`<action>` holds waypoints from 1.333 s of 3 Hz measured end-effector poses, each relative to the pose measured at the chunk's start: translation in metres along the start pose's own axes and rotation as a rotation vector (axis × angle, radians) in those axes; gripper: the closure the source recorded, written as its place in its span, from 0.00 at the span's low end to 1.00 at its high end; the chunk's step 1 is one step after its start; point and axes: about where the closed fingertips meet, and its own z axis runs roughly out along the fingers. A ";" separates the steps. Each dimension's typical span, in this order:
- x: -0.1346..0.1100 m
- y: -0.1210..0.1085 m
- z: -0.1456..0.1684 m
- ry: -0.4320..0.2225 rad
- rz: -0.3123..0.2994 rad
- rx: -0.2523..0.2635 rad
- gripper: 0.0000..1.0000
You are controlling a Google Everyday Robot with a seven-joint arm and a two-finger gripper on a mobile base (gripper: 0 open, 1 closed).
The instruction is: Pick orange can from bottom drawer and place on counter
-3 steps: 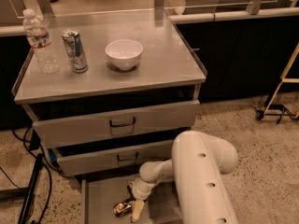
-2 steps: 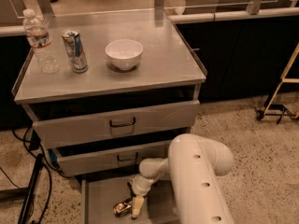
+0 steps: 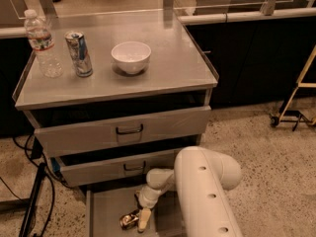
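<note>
The orange can [image 3: 129,220] lies on its side on the floor of the open bottom drawer [image 3: 106,206], near the frame's lower edge. My gripper [image 3: 142,220] reaches down into that drawer from the white arm, its pale fingertip right beside the can on its right. The counter [image 3: 168,68] is the brushed-steel top of the grey cabinet above.
On the counter stand a water bottle [image 3: 43,44], a blue-and-silver can [image 3: 80,53] and a white bowl [image 3: 131,57]. Two upper drawers with dark handles [image 3: 129,129] are partly pulled out above the bottom drawer. A yellow-legged stand [image 3: 296,98] is at the right; black cables [image 3: 29,201] lie at the left.
The arm's wrist has shifted slightly left and lower inside the bottom drawer; the orange can has stayed where it lay.
</note>
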 end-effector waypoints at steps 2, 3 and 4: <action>0.004 0.010 0.022 -0.027 0.043 -0.023 0.23; 0.004 0.010 0.022 -0.027 0.043 -0.024 0.47; 0.004 0.010 0.022 -0.027 0.043 -0.024 0.70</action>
